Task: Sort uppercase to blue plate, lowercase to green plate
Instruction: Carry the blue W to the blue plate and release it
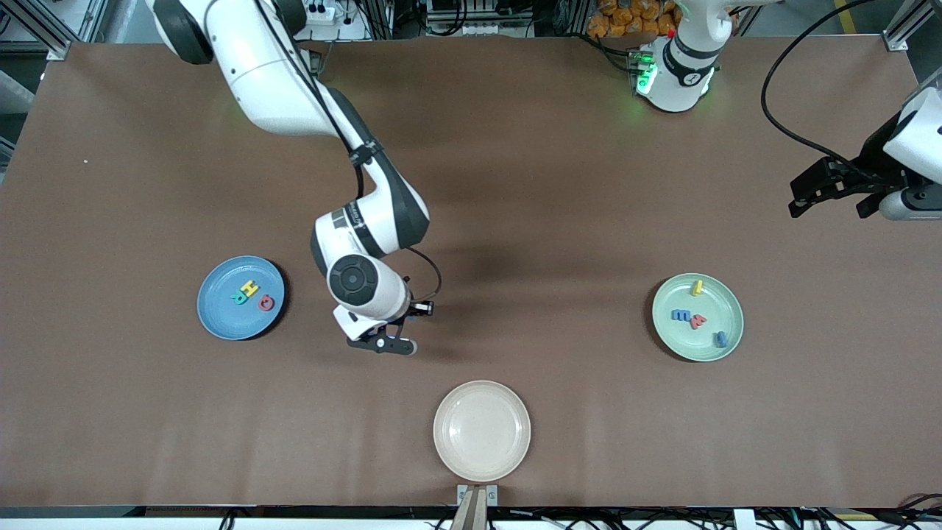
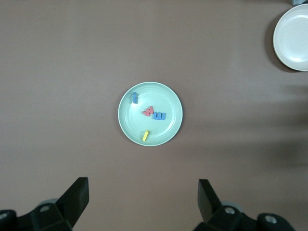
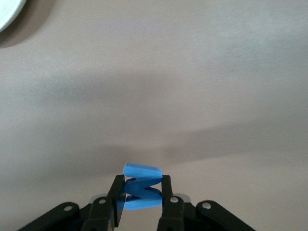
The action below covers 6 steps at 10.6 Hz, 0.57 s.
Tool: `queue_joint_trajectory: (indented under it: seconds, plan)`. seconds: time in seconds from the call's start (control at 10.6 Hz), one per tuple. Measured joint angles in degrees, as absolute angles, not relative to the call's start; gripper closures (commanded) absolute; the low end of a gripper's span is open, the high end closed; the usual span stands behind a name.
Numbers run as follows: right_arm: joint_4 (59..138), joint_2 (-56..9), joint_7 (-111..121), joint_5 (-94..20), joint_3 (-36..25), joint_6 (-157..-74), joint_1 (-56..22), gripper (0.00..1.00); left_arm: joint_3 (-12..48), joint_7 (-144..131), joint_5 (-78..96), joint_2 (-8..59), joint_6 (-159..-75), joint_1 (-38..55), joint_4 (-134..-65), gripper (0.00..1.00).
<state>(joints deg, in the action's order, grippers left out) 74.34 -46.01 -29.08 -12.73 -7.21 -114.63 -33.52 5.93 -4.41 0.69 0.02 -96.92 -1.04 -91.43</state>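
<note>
My right gripper (image 1: pixel 386 344) is shut on the blue M (image 3: pixel 142 186) and holds it over bare table between the blue plate (image 1: pixel 221 316) and the cream plate; the wrist view shows the gripper (image 3: pixel 142 180) pinching the letter from both sides. The blue plate holds the yellow H (image 1: pixel 249 288), teal R (image 1: pixel 239 297) and red Q (image 1: pixel 266 302). The green plate (image 1: pixel 677 338) holds the yellow i (image 1: pixel 696 287), blue three-pronged letter (image 1: pixel 681 315), red w (image 1: pixel 697 321) and blue g (image 1: pixel 720 338). My left gripper (image 1: pixel 796 200) waits open and empty, high above the green plate (image 2: pixel 168 98).
A cream plate (image 1: pixel 481 430) lies empty near the table's front edge, nearer to the front camera than the right gripper. It also shows in the left wrist view (image 2: pixel 292 37). A pale plate edge (image 3: pixel 7 12) shows in a corner of the right wrist view.
</note>
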Motion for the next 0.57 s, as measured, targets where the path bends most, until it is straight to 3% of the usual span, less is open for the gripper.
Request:
queue_joint_trajectory:
  seconds: [0.38,0.57]
  plan:
    - [92.7,-30.9,-16.1,-1.8,-4.3,-114.1,-23.1,1.0,6.1,-4.4,1.0,0.6,-96.9,-0.9,-91.4,0.0]
    - [99.3,-26.5,-11.0,1.3,-1.8,-114.1,-16.7,1.0,6.1,-4.4,1.0,0.7,-96.9,-0.9,-91.4,0.0]
